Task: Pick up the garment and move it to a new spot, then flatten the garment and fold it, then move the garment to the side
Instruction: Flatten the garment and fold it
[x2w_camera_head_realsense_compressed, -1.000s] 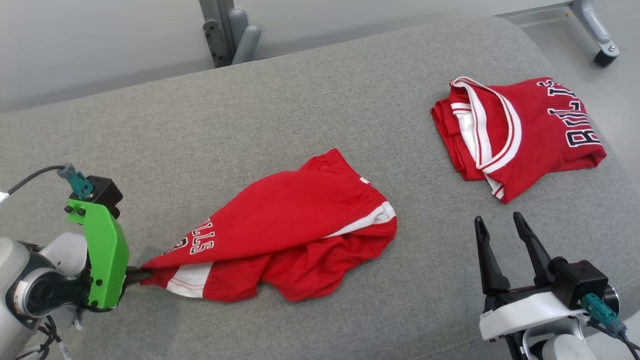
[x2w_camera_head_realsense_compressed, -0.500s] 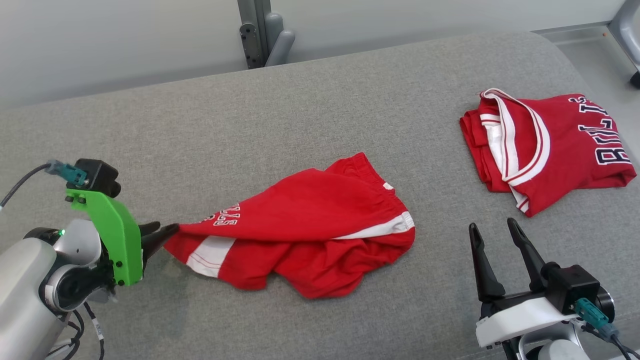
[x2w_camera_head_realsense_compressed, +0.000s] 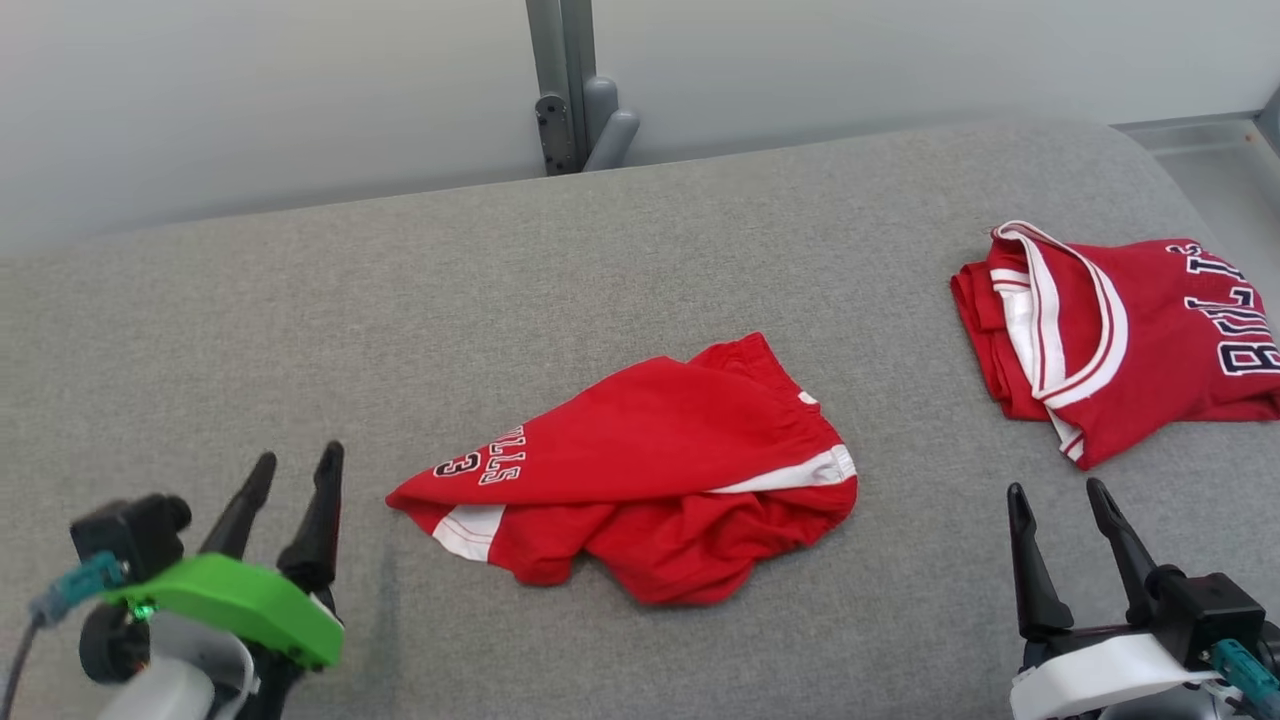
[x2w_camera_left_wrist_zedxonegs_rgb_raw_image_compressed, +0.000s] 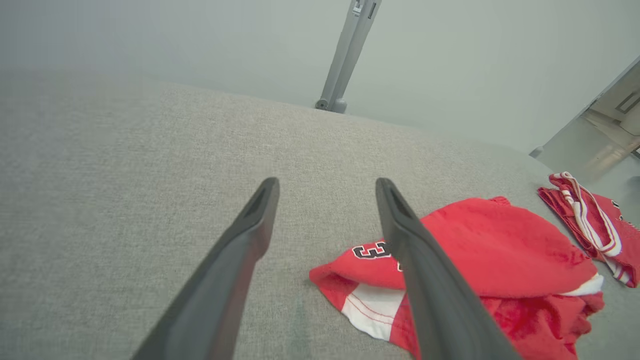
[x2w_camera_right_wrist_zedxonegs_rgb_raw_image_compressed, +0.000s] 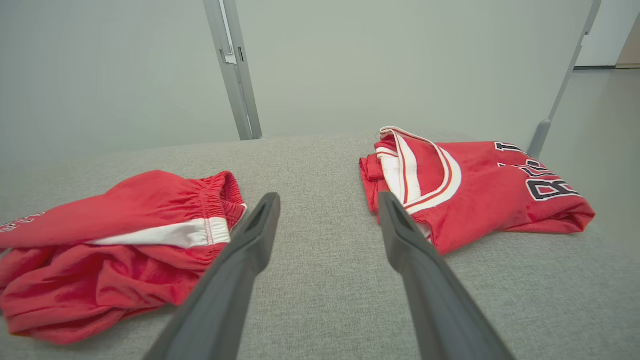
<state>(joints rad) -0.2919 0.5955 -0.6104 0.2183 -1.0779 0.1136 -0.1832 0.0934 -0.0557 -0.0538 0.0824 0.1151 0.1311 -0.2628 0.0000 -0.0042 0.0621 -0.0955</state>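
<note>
The garment (x2w_camera_head_realsense_compressed: 650, 470) lies crumpled at the centre of the cushion (x2w_camera_head_realsense_compressed: 400, 300), with left gripper (x2w_camera_head_realsense_compressed: 300, 462) and right gripper (x2w_camera_head_realsense_compressed: 1057, 490) both spread wide, empty, near its front edge.

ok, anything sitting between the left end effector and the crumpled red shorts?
Nothing visible. The left end effector is open, with bare grey cushion between its fingertips and the nearest corner of the red shorts. The folded red jersey lies apart, off to the right of the shorts, out of that path.
</note>
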